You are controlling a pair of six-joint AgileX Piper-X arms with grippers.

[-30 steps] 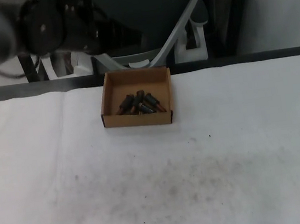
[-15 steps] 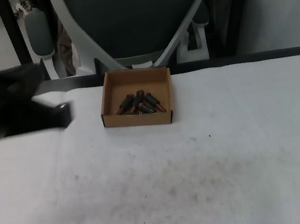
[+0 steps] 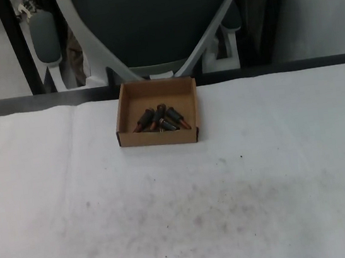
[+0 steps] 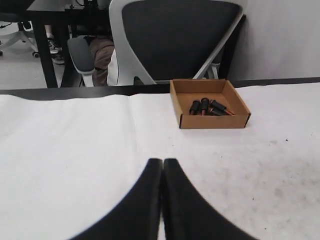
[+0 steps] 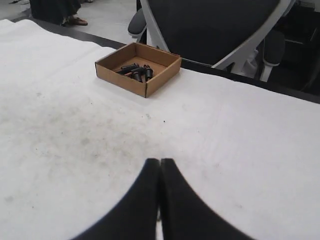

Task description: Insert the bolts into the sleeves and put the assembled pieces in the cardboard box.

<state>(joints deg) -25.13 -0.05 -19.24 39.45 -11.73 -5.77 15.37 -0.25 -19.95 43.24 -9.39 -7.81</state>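
Arm withdrawn; one box (image 3: 159,139), four pieces (image 3: 160,119).

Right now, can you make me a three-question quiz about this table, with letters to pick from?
1. Where are the pieces?
A) in the box
B) in a bucket
C) on a plate

2. What colour is the box?
A) blue
B) brown
C) green

3. How is the left end effector?
A) wide open
B) holding a bolt
C) shut, holding nothing

Answers:
1 A: the dark pieces lie together on the box floor.
2 B: its walls are plain brown cardboard.
3 C: its fingers meet with nothing between them in the left wrist view.
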